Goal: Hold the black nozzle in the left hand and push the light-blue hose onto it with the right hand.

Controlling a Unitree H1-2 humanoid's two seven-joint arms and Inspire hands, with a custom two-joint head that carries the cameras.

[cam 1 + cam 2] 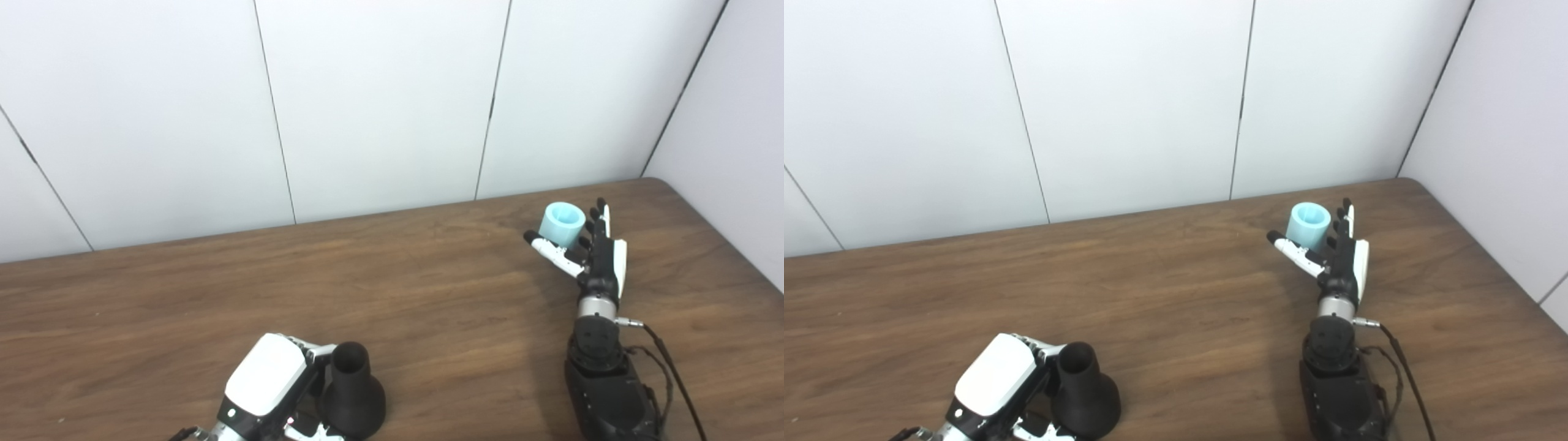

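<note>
- Step in hand, by judgement: closing on the short light-blue plastic hose piece (563, 224), a stubby open-topped cylinder standing on the brown wooden table (429, 288) near its far right corner.
- Right hand (591, 254) just beside the hose on its right: fingers (597, 220) straight and spread wide, thumb (551, 250) crossing in front of the hose's base; holding nothing as yet, and actual contact not clear.
- To do it well: curl fingers and thumb around the hose's middle, leave the rim free, keep it square to avoid tipping it.
- Hose long axis upright, open mouth pointing up.
- Black flared plastic nozzle (352, 392) far from the hose, at the table's near edge, left of centre.
- Nozzle also upright: wide bell base on the wood, narrow open neck pointing up.
- Left hand (269, 386) pressed against the nozzle's left side, fingers bent around the neck; full grip not certain, since the far side is hidden.
- For mating later: hose mouth to turn toward the nozzle's narrow neck, both axes in line.
</note>
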